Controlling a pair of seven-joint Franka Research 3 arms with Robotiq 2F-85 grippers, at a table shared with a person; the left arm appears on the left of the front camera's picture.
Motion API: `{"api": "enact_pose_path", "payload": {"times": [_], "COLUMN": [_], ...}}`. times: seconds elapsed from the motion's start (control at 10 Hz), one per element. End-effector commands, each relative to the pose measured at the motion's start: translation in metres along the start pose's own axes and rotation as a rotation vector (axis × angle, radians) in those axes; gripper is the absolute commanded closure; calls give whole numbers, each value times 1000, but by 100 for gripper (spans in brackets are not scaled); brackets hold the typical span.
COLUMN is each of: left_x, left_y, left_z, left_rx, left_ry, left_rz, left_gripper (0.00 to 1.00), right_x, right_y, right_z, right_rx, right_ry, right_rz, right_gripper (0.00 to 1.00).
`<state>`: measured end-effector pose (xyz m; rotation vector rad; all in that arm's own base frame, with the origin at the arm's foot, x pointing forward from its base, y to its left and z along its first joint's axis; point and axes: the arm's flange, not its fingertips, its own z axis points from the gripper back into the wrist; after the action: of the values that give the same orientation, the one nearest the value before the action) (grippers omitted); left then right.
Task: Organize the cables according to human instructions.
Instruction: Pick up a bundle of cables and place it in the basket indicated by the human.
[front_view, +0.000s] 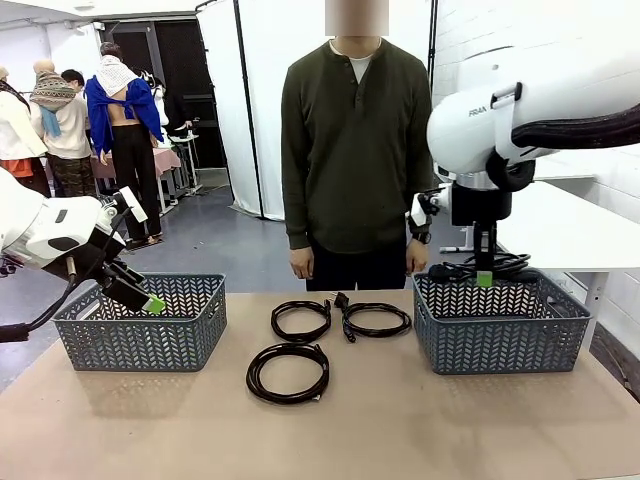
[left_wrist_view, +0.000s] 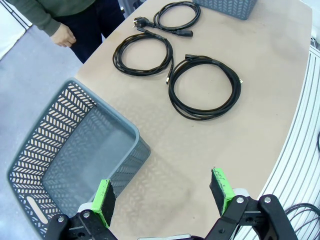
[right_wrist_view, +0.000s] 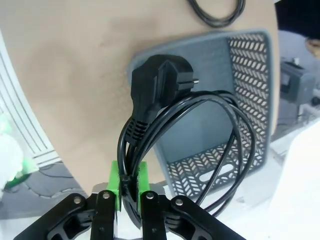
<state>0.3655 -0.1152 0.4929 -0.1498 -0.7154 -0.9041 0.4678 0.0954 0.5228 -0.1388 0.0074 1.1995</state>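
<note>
Numbering four cables, two baskets.

- Cables: four, all black. Three coiled loops lie on the table: a near loop, a second loop at 12 o'clock from it, and a third loop at 2 o'clock.
- The fourth cable hangs clamped in the right gripper, with one plug showing.
- Baskets: two grey lattice ones, the left basket at 9 o'clock of the loops and the right basket at 3 o'clock.
- Grippers: two, each with two green pads. The left gripper has its fingers spread.
- Person: one, at 12 o'clock, with two hands in view.
</note>
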Motion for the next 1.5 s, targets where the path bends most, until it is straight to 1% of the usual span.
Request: {"api": "enact_pose_path", "payload": {"times": [0.0, 0.2, 0.5, 0.7, 0.8, 1.2, 1.4], "left_x": [0, 0, 0, 0, 0, 0, 0], "left_y": [2, 2, 2, 2, 2, 2, 2], "left_z": [-1, -1, -1, -1, -1, -1, -1], "left_rx": [-7, -7, -7, -7, -7, -7, -7], "left_ry": [-12, -12, -12, -12, -12, -12, -12], "left_rz": [7, 7, 7, 7, 7, 7, 7], "left_gripper": [0, 0, 0, 0, 0, 0, 0], "right_x": [-24, -36, -41, -37, -39, -39, -31], "right_y": [-7, -20, -39, -42, -34, -34, -43], "right_z": [-10, -24, -37, -35, -39, -39, -44], "right_rx": [-40, -29, -12, 7, -9, -9, -23], "right_ry": [-34, -74, -104, -78, -59, -59, -41], "right_rz": [55, 73, 134, 113, 101, 101, 131], "right_gripper": [100, 100, 100, 100, 100, 100, 100]}}
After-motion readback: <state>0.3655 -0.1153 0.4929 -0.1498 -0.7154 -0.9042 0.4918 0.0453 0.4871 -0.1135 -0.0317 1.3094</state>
